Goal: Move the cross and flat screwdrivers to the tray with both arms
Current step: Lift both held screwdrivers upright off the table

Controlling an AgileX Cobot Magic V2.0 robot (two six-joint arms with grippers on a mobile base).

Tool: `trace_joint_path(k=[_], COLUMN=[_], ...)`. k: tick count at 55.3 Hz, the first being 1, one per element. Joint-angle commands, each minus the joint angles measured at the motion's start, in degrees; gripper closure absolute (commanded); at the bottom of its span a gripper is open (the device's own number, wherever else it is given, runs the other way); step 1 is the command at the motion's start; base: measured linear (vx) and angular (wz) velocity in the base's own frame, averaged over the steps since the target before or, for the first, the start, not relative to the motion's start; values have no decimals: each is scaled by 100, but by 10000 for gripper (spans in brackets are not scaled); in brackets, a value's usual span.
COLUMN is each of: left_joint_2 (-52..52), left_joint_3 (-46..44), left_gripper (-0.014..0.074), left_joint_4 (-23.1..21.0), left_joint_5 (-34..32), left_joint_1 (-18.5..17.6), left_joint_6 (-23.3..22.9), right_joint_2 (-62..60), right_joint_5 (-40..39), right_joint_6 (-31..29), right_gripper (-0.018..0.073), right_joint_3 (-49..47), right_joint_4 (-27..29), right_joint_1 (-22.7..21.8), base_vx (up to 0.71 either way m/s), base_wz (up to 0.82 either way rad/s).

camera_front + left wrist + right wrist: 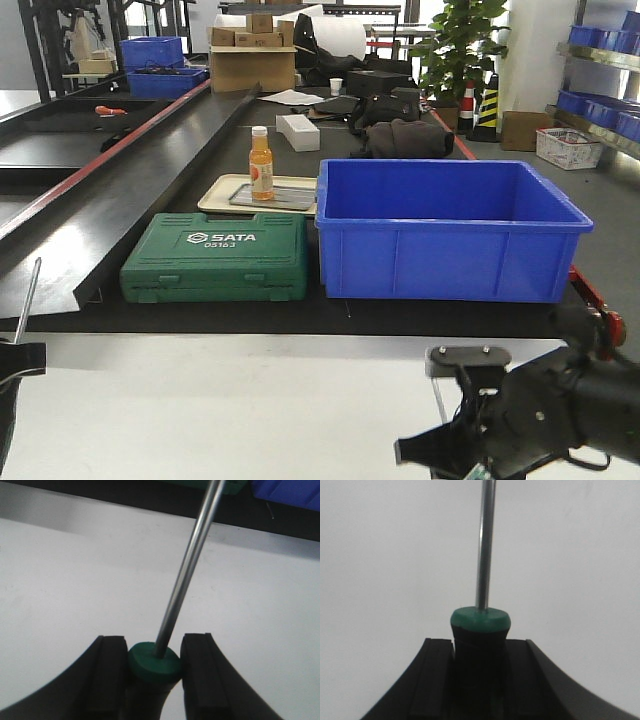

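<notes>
On the white table (250, 410), the left gripper (14, 360) sits at 8 o'clock, a screwdriver (28, 290) shaft slanting up from it; the right gripper (445, 440) is at 5 o'clock, the thin shaft of a second screwdriver (438, 398) rising from it. Beyond, on the black bench (250, 315), a green case (215, 258) lies just beside a blue bin (445, 230), at its 9 o'clock; at the case's 12 o'clock a tray (215, 195) bears an upright bottle (261, 163); a white box (297, 131) lies farther off at 12 o'clock.
</notes>
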Motion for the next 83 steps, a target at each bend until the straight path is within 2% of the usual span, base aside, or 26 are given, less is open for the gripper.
trace_joint_path(k=[1, 8, 19, 27, 32, 37, 51, 83], left_joint_2=[-374, -635, -990, -1114, -1145, -1145, -1145, -1145], left_joint_3=[-157, -157, -157, -166, -185, -390, -1005, -1005], left_gripper=[596, 596, 596, 596, 596, 596, 595, 594], left_joint_4=[-418, -904, -1738, -2434, -2900, -3144, -3145, -3132], left_joint_5=[-373, -399, -394, -382, -375, -258, -168, -72], left_joint_1=[-26, -26, -26, -26, -26, -26, -26, -26], left_joint_6=[176, 449, 1214, 1887, 2169, 2363, 2461, 2461], right_joint_2=[-891, -1690, -2694, -3159, -3397, -3584, -3714, -3714], right_joint_5=[-399, -574, -734, -768, -792, -782, -892, -875], right_joint_6=[-34, -34, -34, -93, -238, -273, -273, -273], right_gripper=[569, 568, 568, 568, 568, 567, 567, 567], right_joint_3=[-127, -127, -127, -127, -127, -127, -127, -127], right_joint_4=[-280, -346, -553, -612, -605, -605, -605, -605], right_joint_1=[-10, -10, -10, -10, -10, -10, -10, -10], base_vx=[0, 0, 0, 0, 0, 0, 0, 0], base_wz=[0, 0, 0, 0, 0, 0, 0, 0])
